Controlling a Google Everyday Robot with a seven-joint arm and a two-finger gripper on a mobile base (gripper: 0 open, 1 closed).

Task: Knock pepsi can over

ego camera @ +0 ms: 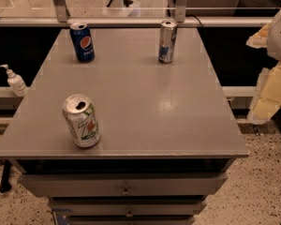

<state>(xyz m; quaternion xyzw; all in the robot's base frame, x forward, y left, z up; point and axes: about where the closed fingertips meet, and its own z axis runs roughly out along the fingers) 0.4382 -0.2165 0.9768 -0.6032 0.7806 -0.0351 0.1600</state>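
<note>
One pepsi can upright, table far-left | pincer perhaps right edge, state unclear

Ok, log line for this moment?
pepsi can upright, far-left corner of table | gripper right of table, away from can | knock not done

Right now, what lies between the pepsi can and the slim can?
Nothing: the camera view shows bare table between the pepsi can and the slim can. The gripper is at the right edge, beyond the table.
</note>
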